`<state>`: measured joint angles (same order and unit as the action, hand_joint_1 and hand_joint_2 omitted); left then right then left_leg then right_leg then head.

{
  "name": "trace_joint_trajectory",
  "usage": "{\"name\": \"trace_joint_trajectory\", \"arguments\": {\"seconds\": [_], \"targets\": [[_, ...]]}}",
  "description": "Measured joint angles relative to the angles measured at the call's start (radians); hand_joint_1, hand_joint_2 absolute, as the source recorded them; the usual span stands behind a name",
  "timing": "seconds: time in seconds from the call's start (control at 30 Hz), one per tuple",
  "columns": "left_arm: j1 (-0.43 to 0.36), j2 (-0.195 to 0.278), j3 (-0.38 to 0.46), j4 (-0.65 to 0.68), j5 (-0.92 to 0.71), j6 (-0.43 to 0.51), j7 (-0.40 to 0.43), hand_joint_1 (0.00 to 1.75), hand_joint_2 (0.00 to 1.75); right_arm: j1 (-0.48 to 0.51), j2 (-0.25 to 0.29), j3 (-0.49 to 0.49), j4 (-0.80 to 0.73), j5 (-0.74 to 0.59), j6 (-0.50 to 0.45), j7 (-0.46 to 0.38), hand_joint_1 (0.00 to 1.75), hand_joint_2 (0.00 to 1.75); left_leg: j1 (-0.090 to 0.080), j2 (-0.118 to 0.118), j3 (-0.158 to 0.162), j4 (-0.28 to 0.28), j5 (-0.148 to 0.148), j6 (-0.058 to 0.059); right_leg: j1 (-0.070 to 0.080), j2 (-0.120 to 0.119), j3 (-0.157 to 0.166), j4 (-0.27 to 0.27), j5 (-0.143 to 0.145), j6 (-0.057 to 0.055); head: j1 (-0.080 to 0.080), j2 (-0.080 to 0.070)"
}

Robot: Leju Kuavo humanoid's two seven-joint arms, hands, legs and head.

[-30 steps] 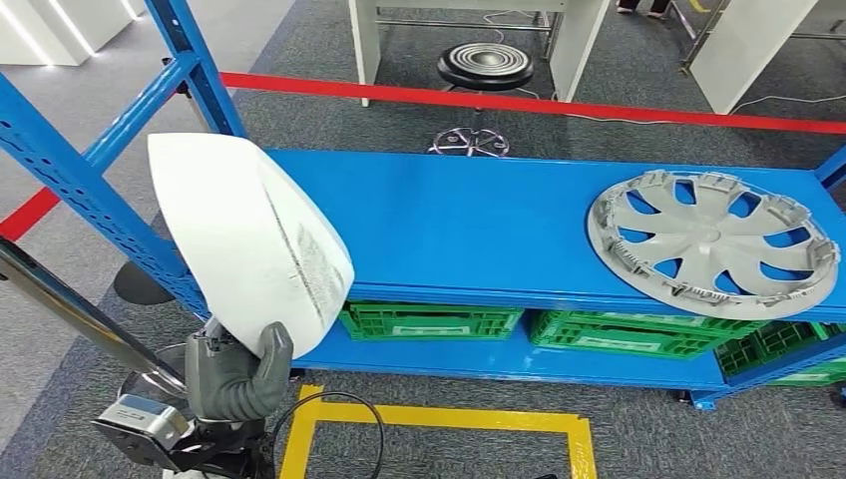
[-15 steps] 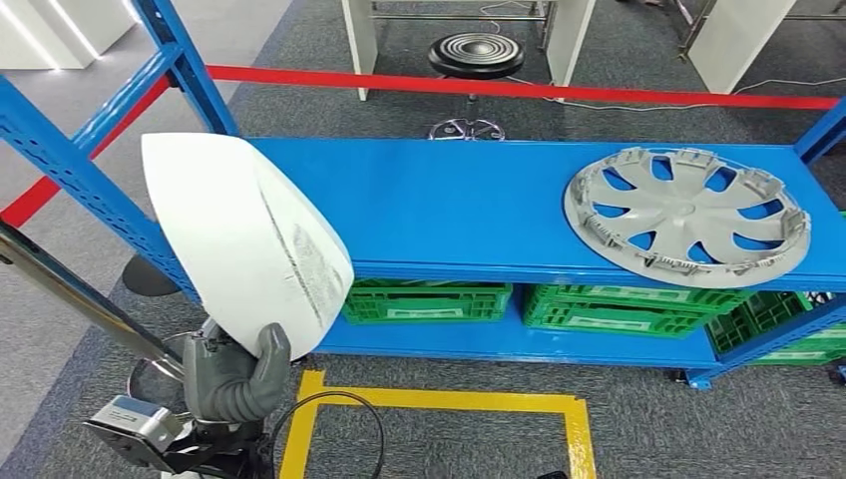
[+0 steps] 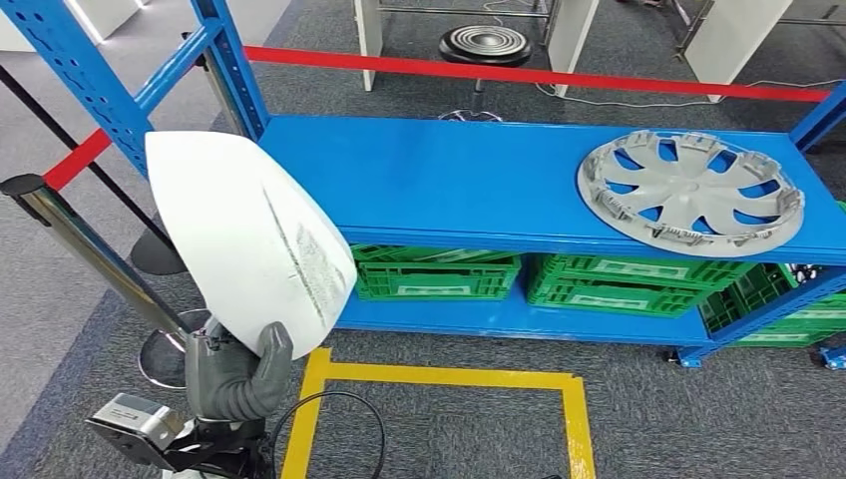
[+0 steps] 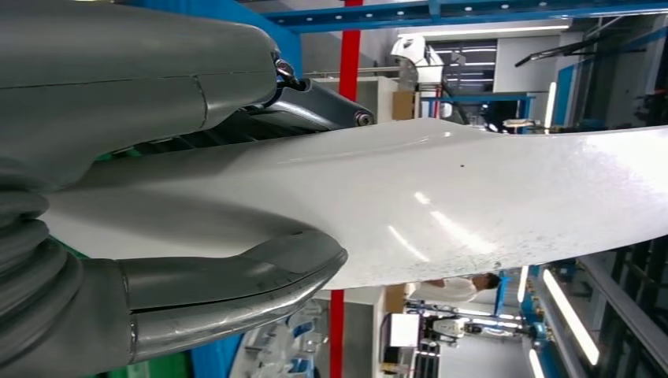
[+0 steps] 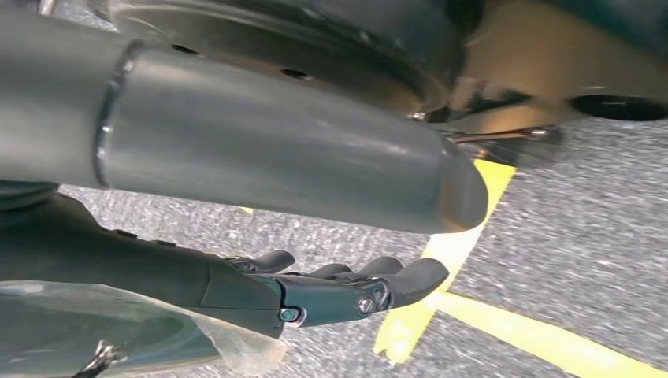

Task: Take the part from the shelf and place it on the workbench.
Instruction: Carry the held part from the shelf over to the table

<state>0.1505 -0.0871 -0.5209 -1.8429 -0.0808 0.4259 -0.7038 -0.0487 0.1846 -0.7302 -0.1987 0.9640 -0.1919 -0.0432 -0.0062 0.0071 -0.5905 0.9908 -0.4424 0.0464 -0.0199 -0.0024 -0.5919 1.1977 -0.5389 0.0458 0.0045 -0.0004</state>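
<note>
My view has swung over the last 1 second while my left hand [image 3: 237, 379] keeps gripping the white panel [image 3: 244, 235] at 8 o'clock, off the blue shelf [image 3: 449, 185] (right hand [image 5: 354, 287] hanging empty, fingers loosely extended), so I judge carrying has begun.

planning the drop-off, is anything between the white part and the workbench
Cannot tell: the left hand grips the white part at its lower edge, raised beside the blue shelf, but no workbench appears in these views, so the way there cannot be judged.
</note>
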Motion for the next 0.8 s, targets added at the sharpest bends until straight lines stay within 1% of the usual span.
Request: {"name": "trace_joint_trajectory", "arguments": {"seconds": [0.03, 0.07, 0.1, 0.13, 0.17, 0.2, 0.23, 0.27, 0.3, 0.33, 0.37, 0.4, 0.43, 0.47, 0.5, 0.53, 0.57, 0.6, 0.63, 0.67, 0.7, 0.73, 0.77, 0.8], "targets": [[0.000, 0.000, 0.000, 0.000, 0.000, -0.001, 0.000, 1.75, 1.75, -0.002, 0.000, -0.001, 0.000, 0.000, 0.000, 0.000, 0.00, 0.00, -0.001, 0.000, -0.009, 0.004, 0.007, -0.004, 0.001, 0.000, 0.062, -0.081, 0.006, -0.003, 0.000, 0.000], [0.000, -0.001, 0.000, 0.000, 0.000, -0.002, 0.000, 1.75, 1.75, -0.004, 0.000, -0.002, 0.000, 0.000, 0.000, -0.001, 0.00, 0.00, -0.003, 0.000, -0.015, 0.007, 0.014, -0.009, 0.003, 0.001, 0.114, -0.154, -0.002, -0.006, -0.001, 0.000], [0.000, -0.001, 0.000, 0.000, 0.000, -0.003, 0.000, 1.75, 1.75, -0.005, 0.000, -0.003, 0.000, 0.000, 0.000, -0.002, 0.00, 0.00, -0.003, 0.000, -0.019, 0.010, 0.022, -0.015, 0.005, 0.002, 0.145, -0.207, -0.014, -0.009, -0.001, 0.000], [0.000, -0.002, 0.001, 0.000, 0.000, -0.003, 0.000, 1.75, 1.75, -0.006, 0.000, -0.004, 0.000, 0.000, 0.000, -0.002, 0.00, 0.00, -0.004, 0.001, -0.023, 0.011, 0.030, -0.020, 0.007, 0.003, 0.156, -0.233, -0.024, -0.011, -0.001, 0.000], [0.000, -0.002, 0.001, 0.000, 0.000, -0.004, 0.000, 1.75, 1.75, -0.005, 0.000, -0.005, 0.000, 0.000, 0.000, -0.002, 0.00, 0.00, -0.004, 0.001, -0.027, 0.011, 0.039, -0.026, 0.007, 0.002, 0.150, -0.238, -0.023, -0.016, -0.001, 0.000], [0.001, -0.002, 0.001, 0.000, 0.000, -0.004, 0.000, 1.75, 1.75, -0.004, 0.000, -0.006, 0.000, 0.000, 0.000, -0.002, 0.00, 0.00, -0.002, 0.000, -0.032, 0.014, 0.035, -0.032, 0.006, 0.000, 0.139, -0.239, -0.017, -0.024, -0.001, 0.000], [0.001, -0.002, 0.001, 0.000, 0.000, -0.004, 0.000, 1.75, 1.75, -0.003, 0.000, -0.006, 0.000, 0.000, 0.001, -0.002, 0.00, 0.00, -0.001, -0.002, -0.039, 0.027, 0.013, -0.038, 0.005, -0.003, 0.129, -0.239, -0.008, -0.033, -0.002, 0.000], [0.002, -0.001, 0.001, 0.000, 0.000, -0.004, 0.000, 1.75, 1.75, -0.002, 0.000, -0.006, 0.001, 0.000, 0.001, -0.002, 0.00, 0.00, 0.001, -0.003, -0.048, 0.058, -0.028, -0.044, 0.004, -0.006, 0.117, -0.240, 0.003, -0.042, -0.004, 0.000], [0.002, -0.001, 0.001, 0.000, 0.000, -0.004, 0.000, 1.75, 1.75, -0.003, 0.000, -0.007, 0.001, 0.000, 0.001, -0.002, 0.00, 0.00, 0.003, -0.004, -0.057, 0.108, -0.083, -0.050, 0.004, -0.008, 0.106, -0.239, 0.014, -0.048, -0.006, 0.000], [0.002, 0.000, 0.001, 0.000, 0.000, -0.004, 0.000, 1.75, 1.75, -0.003, 0.000, -0.007, 0.001, 0.000, 0.001, -0.002, 0.00, 0.00, 0.005, -0.004, -0.067, 0.171, -0.135, -0.054, 0.005, -0.009, 0.096, -0.238, 0.025, -0.051, -0.007, 0.000], [0.002, 0.000, 0.001, 0.000, 0.000, -0.005, 0.000, 1.75, 1.75, -0.003, 0.000, -0.008, 0.001, 0.001, 0.001, -0.003, 0.00, 0.00, 0.006, -0.004, -0.073, 0.233, -0.168, -0.057, 0.006, -0.010, 0.085, -0.236, 0.035, -0.052, -0.008, 0.000], [0.002, 0.001, 0.001, 0.000, 0.000, -0.005, 0.000, 1.75, 1.75, -0.003, 0.000, -0.008, 0.001, 0.002, 0.002, -0.004, 0.00, 0.00, 0.007, -0.004, -0.071, 0.277, -0.175, -0.058, 0.008, -0.011, 0.073, -0.233, 0.046, -0.052, -0.007, 0.000], [0.002, 0.001, 0.001, 0.000, 0.000, -0.006, 0.000, 1.75, 1.75, -0.003, 0.000, -0.008, 0.001, 0.004, 0.004, -0.006, 0.00, 0.00, 0.007, -0.004, -0.058, 0.291, -0.159, -0.057, 0.009, -0.012, 0.058, -0.227, 0.056, -0.052, -0.007, 0.000], [0.002, 0.001, 0.001, 0.000, 0.000, -0.007, 0.000, 1.75, 1.75, -0.003, 0.000, -0.008, 0.001, 0.006, 0.005, -0.007, 0.00, 0.00, 0.007, -0.004, -0.028, 0.267, -0.130, -0.055, 0.010, -0.012, 0.041, -0.221, 0.065, -0.051, -0.007, 0.000], [0.002, 0.002, 0.001, 0.000, 0.000, -0.008, 0.000, 1.75, 1.75, -0.003, 0.000, -0.008, 0.001, 0.008, 0.006, -0.009, 0.00, 0.00, 0.007, -0.004, 0.017, 0.209, -0.101, -0.050, 0.011, -0.012, 0.025, -0.214, 0.072, -0.049, -0.007, 0.000], [0.001, 0.001, 0.001, 0.000, 0.000, -0.009, 0.000, 1.75, 1.75, -0.003, 0.001, -0.008, 0.001, 0.010, 0.007, -0.010, 0.00, 0.00, 0.005, -0.004, 0.068, 0.133, -0.091, -0.043, 0.013, -0.011, 0.012, -0.208, 0.078, -0.047, -0.007, 0.000], [0.001, 0.001, 0.001, 0.000, 0.000, -0.010, 0.000, 1.75, 1.75, -0.003, 0.001, -0.008, 0.001, 0.012, 0.008, -0.011, 0.00, 0.00, 0.004, -0.004, 0.113, 0.061, -0.091, -0.037, 0.014, -0.011, 0.003, -0.203, 0.084, -0.044, -0.007, 0.000], [0.000, 0.000, 0.001, 0.000, 0.000, -0.010, 0.000, 1.75, 1.75, -0.003, 0.001, -0.008, 0.001, 0.014, 0.008, -0.011, 0.00, 0.00, 0.002, -0.004, 0.142, 0.008, -0.099, -0.033, 0.015, -0.011, -0.004, -0.200, 0.092, -0.040, -0.007, 0.000], [0.000, 0.000, 0.002, 0.000, 0.000, -0.010, 0.000, 1.75, 1.75, -0.003, 0.001, -0.009, 0.001, 0.014, 0.008, -0.011, 0.00, 0.00, 0.000, -0.005, 0.153, -0.018, -0.107, -0.029, 0.015, -0.011, -0.008, -0.200, 0.101, -0.034, -0.007, 0.000], [0.000, -0.001, 0.003, 0.000, 0.000, -0.010, 0.000, 1.75, 1.75, -0.003, 0.001, -0.009, 0.001, 0.015, 0.009, -0.011, 0.00, 0.00, -0.001, -0.004, 0.150, -0.027, -0.103, -0.026, 0.015, -0.011, -0.011, -0.202, 0.111, -0.028, -0.006, 0.000], [0.000, -0.002, 0.003, 0.000, 0.000, -0.010, 0.000, 1.75, 1.75, -0.002, 0.001, -0.009, 0.001, 0.015, 0.009, -0.011, 0.00, 0.00, 0.000, -0.003, 0.141, -0.029, -0.093, -0.022, 0.013, -0.009, -0.016, -0.202, 0.114, -0.022, -0.007, 0.000], [0.000, -0.002, 0.004, 0.000, 0.000, -0.010, 0.000, 1.75, 1.75, -0.002, 0.001, -0.009, 0.001, 0.015, 0.010, -0.011, 0.00, 0.00, 0.002, -0.001, 0.130, -0.031, -0.081, -0.015, 0.012, -0.007, -0.024, -0.195, 0.101, -0.016, -0.007, 0.000], [0.000, -0.003, 0.004, 0.000, 0.000, -0.010, 0.000, 1.75, 1.75, -0.001, 0.001, -0.009, 0.001, 0.015, 0.010, -0.011, 0.00, 0.00, 0.004, 0.001, 0.116, -0.034, -0.067, -0.008, 0.011, -0.004, -0.036, -0.171, 0.067, -0.012, -0.005, 0.000], [0.000, -0.004, 0.004, 0.000, 0.000, -0.010, 0.000, 1.75, 1.75, -0.001, 0.001, -0.009, 0.001, 0.015, 0.010, -0.011, 0.00, 0.00, 0.006, 0.003, 0.102, -0.035, -0.055, -0.003, 0.009, -0.001, -0.052, -0.128, 0.017, -0.009, -0.003, 0.000]]}}
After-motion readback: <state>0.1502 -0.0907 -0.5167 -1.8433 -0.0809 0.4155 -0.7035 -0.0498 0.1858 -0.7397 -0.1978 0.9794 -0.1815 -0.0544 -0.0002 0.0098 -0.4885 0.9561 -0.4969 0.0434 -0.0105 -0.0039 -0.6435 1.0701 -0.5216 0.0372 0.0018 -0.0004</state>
